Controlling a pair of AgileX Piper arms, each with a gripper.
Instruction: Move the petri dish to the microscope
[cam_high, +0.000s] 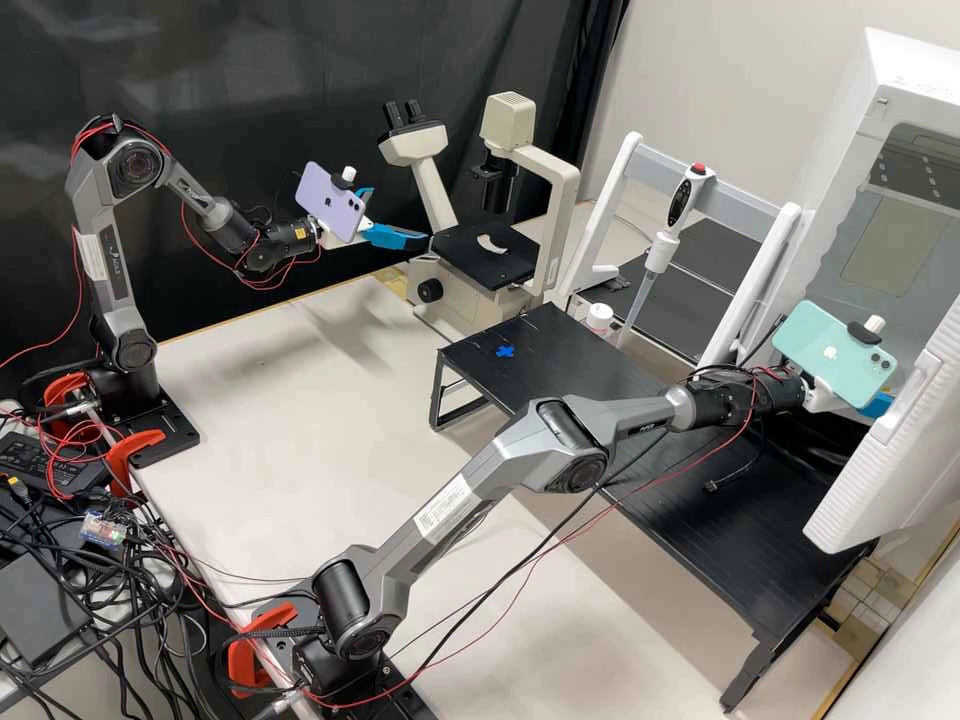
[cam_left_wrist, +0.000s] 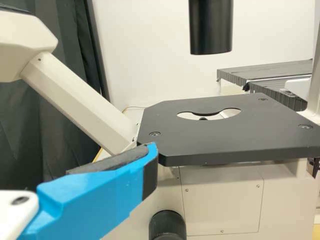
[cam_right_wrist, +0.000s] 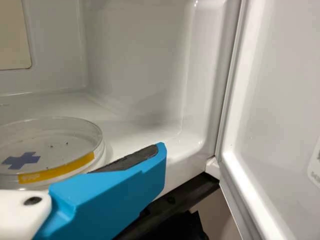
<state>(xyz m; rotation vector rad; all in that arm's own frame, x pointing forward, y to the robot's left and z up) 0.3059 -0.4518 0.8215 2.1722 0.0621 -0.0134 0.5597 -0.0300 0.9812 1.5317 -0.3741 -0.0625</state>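
Beside the microscope, my left gripper is held in the air, open and holding nothing. The left wrist view has the left gripper near the black microscope stage with its cut-out opening. My right gripper is at the white cabinet's doorway, partly hidden by the door. The clear petri dish, with yellow tape on its side and a blue cross, lies flat on the cabinet floor. One open finger of the right gripper is alongside the dish; contact cannot be told.
The white cabinet's door stands open by the right gripper. A black raised shelf with a blue cross mark runs between cabinet and microscope. Behind it are a pipette on a white stand and a small white-capped bottle.
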